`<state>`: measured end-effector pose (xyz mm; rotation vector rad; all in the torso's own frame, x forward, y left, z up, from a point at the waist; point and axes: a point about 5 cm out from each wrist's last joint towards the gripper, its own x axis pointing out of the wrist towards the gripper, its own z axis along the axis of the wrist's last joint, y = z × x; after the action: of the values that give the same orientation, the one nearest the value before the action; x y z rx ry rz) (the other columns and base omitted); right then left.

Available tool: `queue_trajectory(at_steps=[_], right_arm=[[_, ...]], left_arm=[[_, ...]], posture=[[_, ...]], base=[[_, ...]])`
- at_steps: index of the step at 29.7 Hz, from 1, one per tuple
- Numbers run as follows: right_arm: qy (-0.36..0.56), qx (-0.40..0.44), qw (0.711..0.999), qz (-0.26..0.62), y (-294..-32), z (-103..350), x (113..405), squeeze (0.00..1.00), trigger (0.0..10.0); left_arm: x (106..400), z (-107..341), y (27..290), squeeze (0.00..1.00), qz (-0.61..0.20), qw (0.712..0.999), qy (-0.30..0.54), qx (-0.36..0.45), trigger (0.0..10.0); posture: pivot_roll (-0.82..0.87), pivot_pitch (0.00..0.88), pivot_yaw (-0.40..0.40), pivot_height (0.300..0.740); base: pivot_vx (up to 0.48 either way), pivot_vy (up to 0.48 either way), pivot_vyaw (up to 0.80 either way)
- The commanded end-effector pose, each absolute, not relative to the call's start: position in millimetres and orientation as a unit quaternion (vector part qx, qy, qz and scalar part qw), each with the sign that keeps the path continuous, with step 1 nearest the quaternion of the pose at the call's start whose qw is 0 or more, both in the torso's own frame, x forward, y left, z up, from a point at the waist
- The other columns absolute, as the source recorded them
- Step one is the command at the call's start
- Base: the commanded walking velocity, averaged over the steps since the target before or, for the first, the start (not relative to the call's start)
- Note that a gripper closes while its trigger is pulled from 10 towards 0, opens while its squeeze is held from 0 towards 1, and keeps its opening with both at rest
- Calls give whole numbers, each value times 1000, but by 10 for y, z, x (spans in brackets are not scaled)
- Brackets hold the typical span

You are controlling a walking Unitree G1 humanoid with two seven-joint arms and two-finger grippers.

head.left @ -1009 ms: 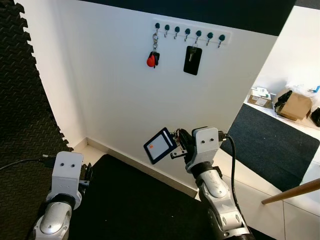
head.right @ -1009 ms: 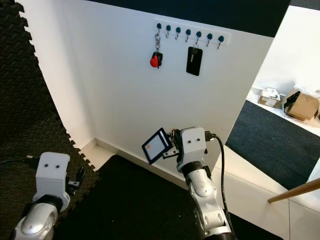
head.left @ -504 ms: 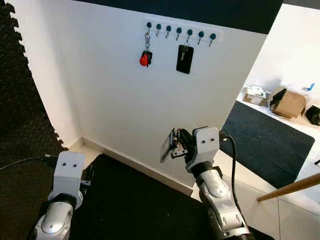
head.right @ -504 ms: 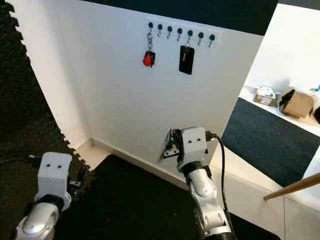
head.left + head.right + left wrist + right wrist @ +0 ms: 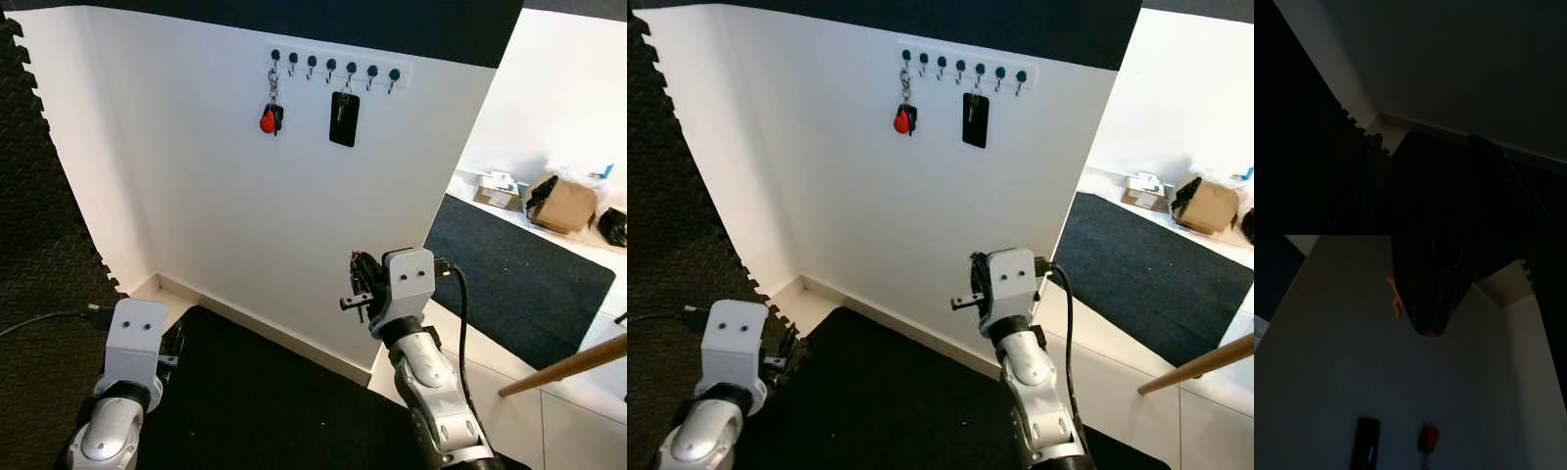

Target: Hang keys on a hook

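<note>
Keys (image 5: 1427, 279) in right end effector's (image 5: 355, 290) pinch

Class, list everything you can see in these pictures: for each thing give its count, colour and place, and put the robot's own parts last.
Hook rail: one, white with seven dark hooks, high on the wall.
Red key fob: one, red, hanging from the leftmost hook.
Black fob: one, black, hanging from a middle hook.
Wall: one, white, straight ahead.
Foam mats: black, on the left wall and the floor.
Rug: one, dark, in the room to the right.
Boxes: two, brown, beyond the rug.
Wooden pole: one, tan, lower right.
Right gripper: one, black, raised near the wall below the hooks.
Left gripper: one, black, low on the left, idle.
</note>
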<state>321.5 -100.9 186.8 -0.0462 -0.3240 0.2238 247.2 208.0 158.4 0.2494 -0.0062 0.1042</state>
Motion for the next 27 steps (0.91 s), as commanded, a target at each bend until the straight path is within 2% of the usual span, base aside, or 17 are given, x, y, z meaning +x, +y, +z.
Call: queue_trajectory(at_steps=[1, 9, 17, 22, 27], right_arm=[[-158, -20, 981, 108, -1032, 1847, 3205, 0, 10000], [-157, -21, 981, 112, -1014, 1839, 3207, 0, 10000], [-96, -61, 986, 123, -1071, 1385, 3143, 0, 10000], [-100, -25, 989, 111, -1093, 1372, 3130, 0, 10000], [-61, 13, 997, 45, -1250, 1188, 3138, 0, 10000]], left_arm=[[2469, 1564, 2055, 0, 39, 989, 2, 140, 10000], [2490, 1585, 1994, 0, 15, 989, -6, 146, 10000], [2592, 1446, 1950, 0, 2, 995, 17, 98, 10000], [2664, 1433, 1876, 0, -9, 997, 15, 76, 10000], [2716, 1344, 1803, 0, -18, 997, 31, 68, 10000]], posture=[[160, 135, -46, 740], [159, 136, -46, 740], [165, 172, -51, 740], [152, 181, -48, 740], [146, 185, -35, 740]], base=[[0, 0, 0], [0, 0, 0], [0, 0, 0], [0, 0, 0], [0, 0, 0]])
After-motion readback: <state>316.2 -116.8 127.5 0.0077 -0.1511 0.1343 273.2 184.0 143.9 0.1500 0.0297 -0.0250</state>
